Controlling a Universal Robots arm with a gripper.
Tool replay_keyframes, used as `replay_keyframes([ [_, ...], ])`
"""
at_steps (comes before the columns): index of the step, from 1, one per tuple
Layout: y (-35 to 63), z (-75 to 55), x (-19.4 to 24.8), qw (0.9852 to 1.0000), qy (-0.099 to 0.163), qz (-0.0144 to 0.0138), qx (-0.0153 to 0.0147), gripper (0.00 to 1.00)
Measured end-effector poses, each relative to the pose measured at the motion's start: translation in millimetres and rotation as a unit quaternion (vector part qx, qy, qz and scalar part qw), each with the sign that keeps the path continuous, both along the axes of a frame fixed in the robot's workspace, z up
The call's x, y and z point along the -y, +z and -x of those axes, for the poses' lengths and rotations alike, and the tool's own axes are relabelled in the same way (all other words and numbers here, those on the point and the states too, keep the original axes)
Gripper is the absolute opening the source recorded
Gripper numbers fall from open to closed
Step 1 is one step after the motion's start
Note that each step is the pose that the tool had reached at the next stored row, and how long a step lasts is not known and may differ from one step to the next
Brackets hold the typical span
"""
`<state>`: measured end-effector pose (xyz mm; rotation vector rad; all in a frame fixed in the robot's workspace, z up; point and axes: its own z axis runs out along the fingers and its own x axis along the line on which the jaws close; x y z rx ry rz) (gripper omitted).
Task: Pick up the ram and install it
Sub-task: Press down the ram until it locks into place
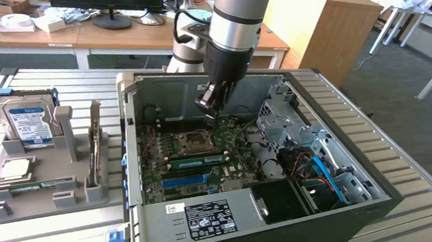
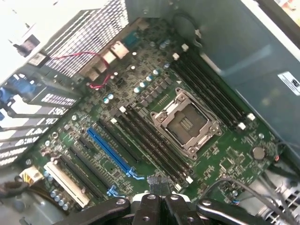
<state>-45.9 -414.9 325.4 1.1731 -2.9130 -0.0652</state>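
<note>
Gripper [image 1: 209, 114] is hanging clenched inside the open computer case [image 1: 331, 117], just above the motherboard [image 1: 164, 151], close to the empty processor socket [image 1: 198, 138]. Nothing is showing between the jaws in the exterior view, so reading it as clenched on nothing, though a thin stick held edge-on would be hard to rule out

Wrist view is looking down past the gripper [image 2: 158, 199] at the motherboard [image 2: 140, 93], with the long black memory slots [image 2: 150, 140] lying beside the socket [image 2: 185, 123] and one of them holding a ram stick

Another ram stick is lying flat in the grey holder [image 1: 45, 204] on the tabletop [image 1: 55, 237], outside the case, below the square processor chip [image 1: 15, 168] and the upright hard drive [image 1: 29, 121]. From the gripper it is sitting well apart, toward the exterior view's left and nearer the camera, with the case wall standing between them

Long axis of the ram is running roughly left to right in the exterior view, about parallel to the slots on the board. Only one arm is working here, so no nearer-arm question

Judging pick-up as done: gripper is hovering over the install spot with one ram stick in its slot, while another is waiting in the holder. A green strip [image 1: 196, 159] is showing near the slots in the exterior view; that is the seated stick
</note>
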Motion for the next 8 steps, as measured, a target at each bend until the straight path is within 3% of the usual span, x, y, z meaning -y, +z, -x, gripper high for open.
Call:
replay_keyframes([
  [4, -0.4, 0.2, 0.0, 0.9996, -0.028, 0.0000, 0.0000, 0.10],
  [8, -0.9, 0.4, 0.0, 0.9982, -0.060, 0.0000, 0.0000, 0.10],
])
